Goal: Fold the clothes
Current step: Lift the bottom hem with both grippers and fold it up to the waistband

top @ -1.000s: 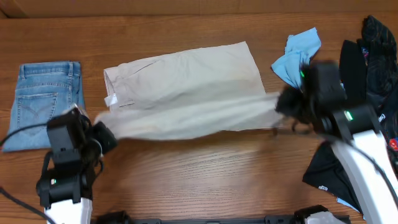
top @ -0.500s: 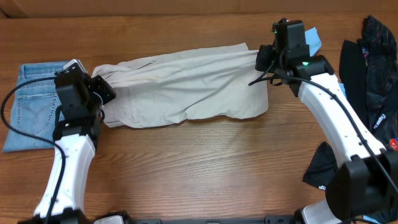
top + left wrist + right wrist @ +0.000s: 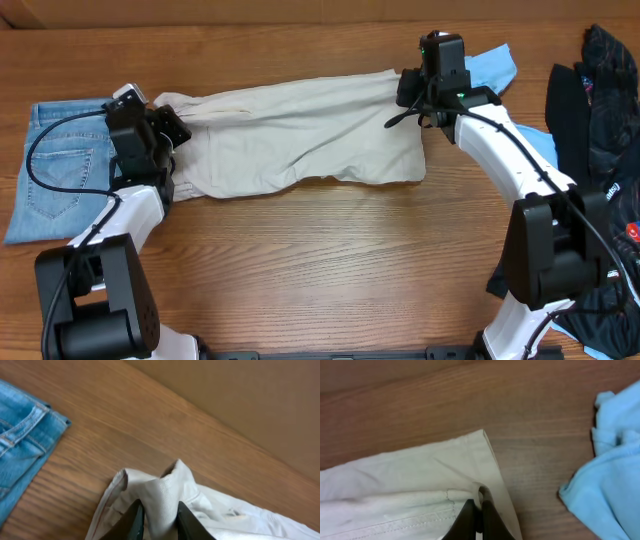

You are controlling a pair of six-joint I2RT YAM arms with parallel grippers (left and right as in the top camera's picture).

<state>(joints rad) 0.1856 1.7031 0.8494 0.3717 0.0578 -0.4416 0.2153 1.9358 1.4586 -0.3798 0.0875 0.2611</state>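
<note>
— Where are the shorts (image 3: 300,140) found?
— Stretched across the far part of the table (image 3: 330,260), seemingly doubled over.
— How are they held?
— One end is pinched in the closed right gripper (image 3: 479,510). A fold sits between the slightly parted fingers of the left gripper (image 3: 157,517), and whether it is clamped cannot be told. The crease is presumably being pulled straight.

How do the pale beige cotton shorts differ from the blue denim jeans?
The pale beige cotton shorts lie spread wide and rumpled; the blue denim jeans are folded compact. The left pincer and right pincer hold the shorts' ends; the jeans lie untouched. Both rest on the wooden table.
</note>
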